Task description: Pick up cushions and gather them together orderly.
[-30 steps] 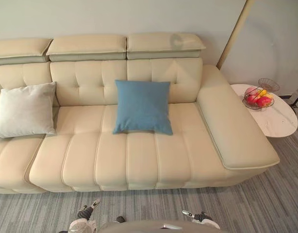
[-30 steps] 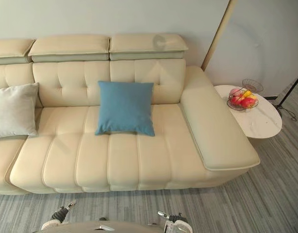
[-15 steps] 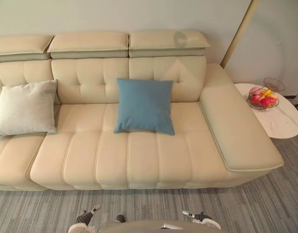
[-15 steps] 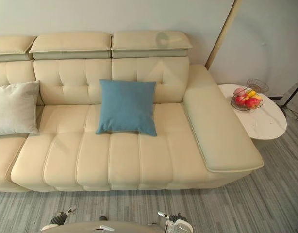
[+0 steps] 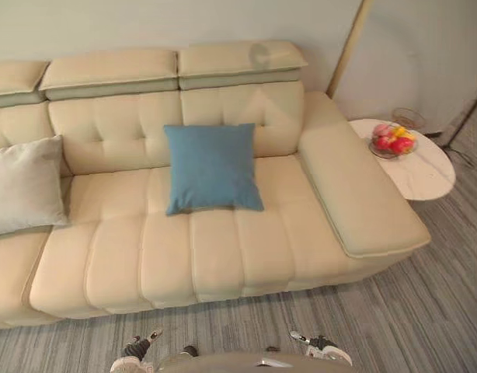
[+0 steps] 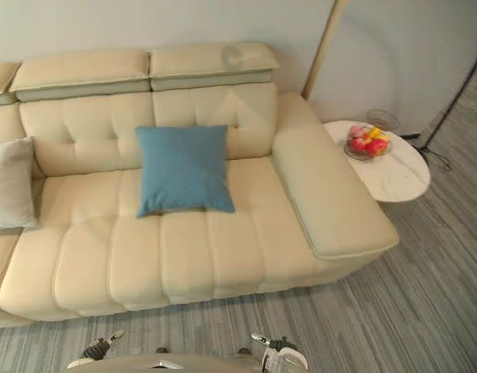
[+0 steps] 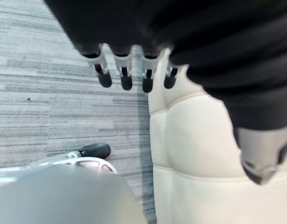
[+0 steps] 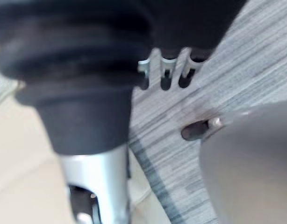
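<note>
The left hand (image 7: pixel 126 74) hangs down by the robot's side. Its fingers (image 7: pixel 104 77) are straight and point at the floor (image 7: pixel 50 93), side by side with small gaps. The thumb (image 7: pixel 262 154) sticks out apart from them. The hand holds nothing. Just past it is the front edge of the sofa (image 7: pixel 199 140).

The right hand (image 8: pixel 164 70) hangs down too. Its fingers are loose and point at the grey striped floor. Its thumb (image 8: pixel 94 186) stands away from them, and nothing is in this hand either.

Farther out, the big cream sofa (image 5: pixel 223 249) stands against the wall. The blue cushion (image 5: pixel 213 167) leans on the backrest near the middle of the seat. The light grey cushion (image 5: pixel 21 186) leans on the backrest at the robot's left, well apart from the blue one. Beside the sofa's right arm is a round white table (image 5: pixel 421 175) with a fruit bowl (image 5: pixel 391 141) on it.

Since half a second ago the whole picture has slid to the left, so the camera has moved. Both cushions lie on the same spots of the sofa as before. More floor shows on the right now.

The grey cushion is cut off by the left edge, and so is the left end of the sofa. The ends of the right hand's fingers peek out from under its dark cover. A thin wire thing (image 5: pixel 409 116) behind the bowl is hard to make out.
</note>
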Motion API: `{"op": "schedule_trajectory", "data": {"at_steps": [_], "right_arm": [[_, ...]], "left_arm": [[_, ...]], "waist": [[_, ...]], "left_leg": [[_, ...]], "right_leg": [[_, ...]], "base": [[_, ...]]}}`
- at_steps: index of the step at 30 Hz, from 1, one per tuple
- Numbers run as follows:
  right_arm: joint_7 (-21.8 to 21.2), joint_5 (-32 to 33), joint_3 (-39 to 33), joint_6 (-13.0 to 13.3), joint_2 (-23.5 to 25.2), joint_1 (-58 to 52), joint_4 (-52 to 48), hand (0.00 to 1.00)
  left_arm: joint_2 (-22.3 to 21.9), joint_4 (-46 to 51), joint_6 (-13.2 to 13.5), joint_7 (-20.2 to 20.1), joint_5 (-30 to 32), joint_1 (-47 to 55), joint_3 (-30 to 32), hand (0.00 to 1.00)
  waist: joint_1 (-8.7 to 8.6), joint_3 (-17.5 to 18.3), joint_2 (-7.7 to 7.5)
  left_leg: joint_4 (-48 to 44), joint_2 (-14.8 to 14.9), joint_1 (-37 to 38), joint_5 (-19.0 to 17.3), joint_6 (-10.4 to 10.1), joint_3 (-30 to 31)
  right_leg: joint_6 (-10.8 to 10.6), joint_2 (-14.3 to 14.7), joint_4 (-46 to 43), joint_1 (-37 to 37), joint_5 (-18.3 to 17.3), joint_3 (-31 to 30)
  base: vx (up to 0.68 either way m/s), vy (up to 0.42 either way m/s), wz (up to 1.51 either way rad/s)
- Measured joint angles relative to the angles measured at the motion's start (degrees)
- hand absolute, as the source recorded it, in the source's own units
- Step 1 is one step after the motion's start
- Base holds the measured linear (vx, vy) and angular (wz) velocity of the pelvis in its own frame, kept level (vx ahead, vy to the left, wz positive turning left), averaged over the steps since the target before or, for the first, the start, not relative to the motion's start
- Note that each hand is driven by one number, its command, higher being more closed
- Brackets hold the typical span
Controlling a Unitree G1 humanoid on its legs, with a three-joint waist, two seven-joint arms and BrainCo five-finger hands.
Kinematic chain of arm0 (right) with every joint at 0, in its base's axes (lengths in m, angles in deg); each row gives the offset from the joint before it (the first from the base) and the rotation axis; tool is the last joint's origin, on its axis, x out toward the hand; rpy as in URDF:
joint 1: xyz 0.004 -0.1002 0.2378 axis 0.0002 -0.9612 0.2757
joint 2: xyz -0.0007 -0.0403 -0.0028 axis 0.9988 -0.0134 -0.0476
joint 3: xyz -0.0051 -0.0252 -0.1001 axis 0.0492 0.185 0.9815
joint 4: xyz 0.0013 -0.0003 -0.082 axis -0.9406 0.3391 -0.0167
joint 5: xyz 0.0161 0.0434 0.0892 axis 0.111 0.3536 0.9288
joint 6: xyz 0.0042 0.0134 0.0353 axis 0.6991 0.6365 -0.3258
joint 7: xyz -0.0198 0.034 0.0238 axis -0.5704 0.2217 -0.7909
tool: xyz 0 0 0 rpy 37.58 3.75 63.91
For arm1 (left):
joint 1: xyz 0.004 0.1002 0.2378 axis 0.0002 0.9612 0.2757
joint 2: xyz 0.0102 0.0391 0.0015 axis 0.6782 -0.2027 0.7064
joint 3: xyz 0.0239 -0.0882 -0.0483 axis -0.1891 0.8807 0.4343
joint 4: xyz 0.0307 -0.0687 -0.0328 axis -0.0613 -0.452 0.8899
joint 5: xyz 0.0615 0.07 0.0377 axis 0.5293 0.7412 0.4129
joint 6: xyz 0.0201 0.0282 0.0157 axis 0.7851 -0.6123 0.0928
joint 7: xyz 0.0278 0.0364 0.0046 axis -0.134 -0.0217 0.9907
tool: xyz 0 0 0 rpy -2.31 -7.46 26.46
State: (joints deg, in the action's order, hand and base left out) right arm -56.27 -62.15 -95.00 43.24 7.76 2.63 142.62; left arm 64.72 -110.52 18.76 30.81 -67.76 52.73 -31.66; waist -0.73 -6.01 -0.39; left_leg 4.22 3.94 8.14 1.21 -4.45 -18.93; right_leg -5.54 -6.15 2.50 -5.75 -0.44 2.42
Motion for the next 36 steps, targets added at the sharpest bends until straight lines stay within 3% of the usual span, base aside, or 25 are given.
{"op": "schedule_trajectory", "data": {"at_steps": [4,5,7,10,11,12,13,14,15,18,20,23,26,27,29,32,36], "right_arm": [[0.33,0.05,0.46,0.05,-0.51,0.08,-0.58,0.00],[0.33,0.01,1.21,0.06,-1.20,0.05,-0.69,0.00],[0.34,0.00,1.18,0.04,-2.13,0.00,-1.31,0.00],[0.31,-0.02,2.40,0.06,-1.38,0.86,-2.08,0.00],[0.30,-0.03,3.75,0.04,-0.80,1.31,-2.13,0.00],[0.31,-0.05,5.12,0.05,0.10,2.16,-2.15,0.00],[0.29,-0.06,5.74,0.05,0.33,2.72,-2.15,0.00],[0.25,-0.08,6.21,0.05,0.62,3.37,-2.16,0.00],[0.16,0.14,5.80,-0.02,0.29,3.29,-2.31,0.00],[0.33,-0.11,5.90,0.11,-0.44,2.68,-2.58,0.00],[0.37,-0.14,6.10,0.13,-1.24,2.67,-3.64,0.00],[0.43,-0.20,6.11,0.10,-3.14,2.62,-3.83,0.00],[0.44,-0.16,6.08,0.04,-3.22,2.58,-3.63,0.00],[0.45,-0.17,6.14,0.03,-3.24,2.25,-3.12,0.00],[0.52,-0.14,6.21,-0.01,-3.58,2.45,-2.24,0.00],[0.63,-0.14,6.05,-0.29,-4.27,2.58,-1.01,0.00],[1.18,-0.14,5.67,-0.27,-3.93,1.24,-1.74,0.00]], "left_arm": [[0.21,0.36,0.02,0.04,-0.06,-0.38,0.24,0.00],[-0.28,0.36,0.03,0.26,-0.05,-0.37,0.31,0.00],[-1.25,0.38,0.04,0.26,-0.04,-0.67,0.51,0.00],[-1.52,0.36,0.03,0.17,-0.04,-0.95,1.87,0.00],[-1.33,0.38,0.04,0.15,-0.04,-0.95,2.21,0.00],[-0.94,0.42,0.04,0.16,-0.03,-0.95,2.27,0.00],[-0.70,0.45,0.04,0.17,-0.03,-1.03,2.27,0.00],[-0.14,0.44,0.02,0.17,-0.02,-1.30,2.22,0.00],[-0.10,0.55,0.02,0.21,-0.02,-2.58,2.22,0.00],[0.01,2.27,0.07,0.28,-0.03,-3.31,2.23,0.00],[-0.52,2.21,0.07,0.29,-0.03,-3.67,2.17,0.00],[-3.07,2.09,0.05,0.17,-0.03,-3.96,0.57,0.00],[-3.85,1.82,-0.04,0.00,0.00,-3.55,-0.09,0.00],[-3.88,2.49,0.01,-0.11,-0.02,-3.65,-0.06,0.00],[-4.38,2.84,0.16,-0.12,-0.08,-3.67,-0.05,0.00],[-4.79,3.73,0.21,-0.15,-0.65,-3.75,-0.15,0.00],[-5.33,4.88,0.68,-0.17,-1.68,-4.00,0.11,0.00]], "waist": [[-0.13,-1.18,-0.50],[-0.18,-1.58,0.18],[-0.22,-1.66,1.47],[0.18,-1.75,0.54],[0.32,-1.72,0.40],[0.51,-1.61,-0.21],[0.57,-1.68,-0.47],[0.43,-2.36,-0.27],[-0.08,-2.50,0.13],[-0.07,-3.07,1.02],[-0.62,-3.14,2.36],[-0.82,-3.07,4.95],[-0.82,-3.41,4.79],[-0.70,-3.77,3.96],[-0.17,-4.11,3.77],[0.32,-4.25,3.89],[1.80,-4.47,3.49]], "left_leg": [[-8.65,0.68,-3.85,-3.14,0.58,6.06],[-9.81,0.76,-4.07,-5.10,0.61,9.21],[-10.29,1.26,-3.58,-8.28,0.02,9.33],[-11.78,1.10,-2.41,-12.05,-0.32,0.63],[-12.19,1.03,-2.31,-12.99,-0.26,-2.19],[-12.23,0.66,-2.22,-13.88,0.27,-6.06],[-12.25,0.90,-2.26,-13.64,0.67,-7.79],[-12.48,1.28,-2.54,-13.52,0.90,-11.64],[-13.05,2.32,-2.55,-13.53,0.99,-15.23],[-13.83,3.78,-0.41,-13.48,0.91,-18.91],[-13.21,4.26,1.40,-13.54,0.81,-19.24],[-11.16,4.27,3.39,-12.48,-1.17,-20.99],[-17.53,6.01,3.52,-11.46,-1.72,-21.91],[-29.52,9.58,0.05,-11.32,-1.45,-20.87],[-38.77,11.30,-4.12,-13.46,0.36,-15.33],[-39.87,7.76,-9.31,-18.22,-0.09,-4.44],[-28.94,3.78,-13.72,-18.04,-0.25,6.40]], "right_leg": [[0.15,0.38,-1.23,3.77,0.97,-7.20],[-0.13,0.86,-1.11,4.64,1.61,-10.02],[-0.62,1.84,-1.01,6.46,2.42,-13.57],[-0.23,2.73,-0.18,9.60,5.62,-21.55],[0.48,3.48,0.30,10.62,7.60,-22.84],[2.82,4.70,1.79,12.70,11.08,-22.45],[3.46,4.94,2.24,13.47,11.87,-21.45],[5.67,5.04,2.02,15.17,12.06,-15.82],[7.67,4.32,-1.11,17.84,9.82,-4.14],[10.79,2.42,-8.80,17.97,5.25,20.93],[11.32,2.05,-10.01,17.14,3.30,28.49],[9.80,4.42,-9.52,16.79,2.97,25.17],[8.95,5.50,-9.95,16.45,1.11,21.62],[8.75,5.60,-9.83,15.26,0.27,19.95],[9.37,6.36,-9.30,14.28,-0.26,17.78],[9.39,7.65,-7.65,11.24,-0.30,12.78],[8.64,7.73,-7.32,9.55,-0.76,7.05]], "base": [[-0.01,-0.054,-0.91],[-0.01,-0.014,-0.88],[-0.05,0.036,-1.15],[-0.09,0.085,-1.77],[-0.09,0.059,-2.18],[-0.07,0.050,-2.22],[-0.06,0.003,-2.11],[-0.02,-0.054,-1.55],[0.02,-0.073,-1.48],[0.10,-0.108,-1.26],[0.10,-0.158,-0.73],[0.07,-0.042,-0.59],[0.06,-0.051,-0.56],[0.05,-0.050,-0.42],[0.05,-0.036,-0.52],[0.11,0.018,-0.80],[0.07,0.078,-0.95]]}}
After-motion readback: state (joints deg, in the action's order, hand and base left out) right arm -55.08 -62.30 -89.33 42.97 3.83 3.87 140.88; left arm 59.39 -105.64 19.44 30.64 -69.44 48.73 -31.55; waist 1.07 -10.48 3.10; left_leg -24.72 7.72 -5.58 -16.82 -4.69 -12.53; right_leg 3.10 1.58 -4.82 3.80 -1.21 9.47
